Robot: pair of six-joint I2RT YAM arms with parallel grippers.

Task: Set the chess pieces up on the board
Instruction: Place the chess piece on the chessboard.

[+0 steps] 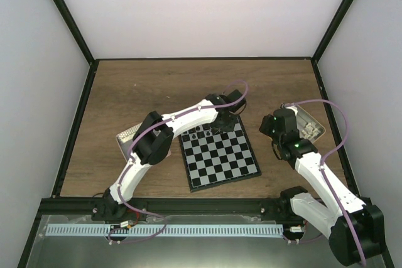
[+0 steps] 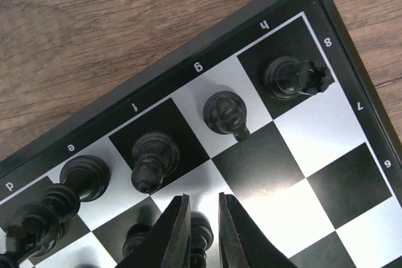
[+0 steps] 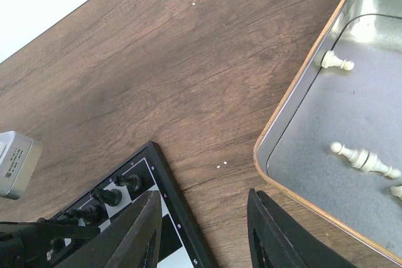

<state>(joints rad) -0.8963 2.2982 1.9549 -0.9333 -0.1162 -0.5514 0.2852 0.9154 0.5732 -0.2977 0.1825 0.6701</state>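
Wooden table (image 1: 157, 86), skewed board (image 1: 220, 158), black pieces (image 2: 154, 158) upright.

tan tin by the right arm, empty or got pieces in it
Not empty: the tin holds at least two cream pieces on its grey floor.

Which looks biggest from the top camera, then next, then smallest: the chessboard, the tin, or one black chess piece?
1. chessboard
2. tin, clearly smaller
3. black chess piece, just a tiny speck
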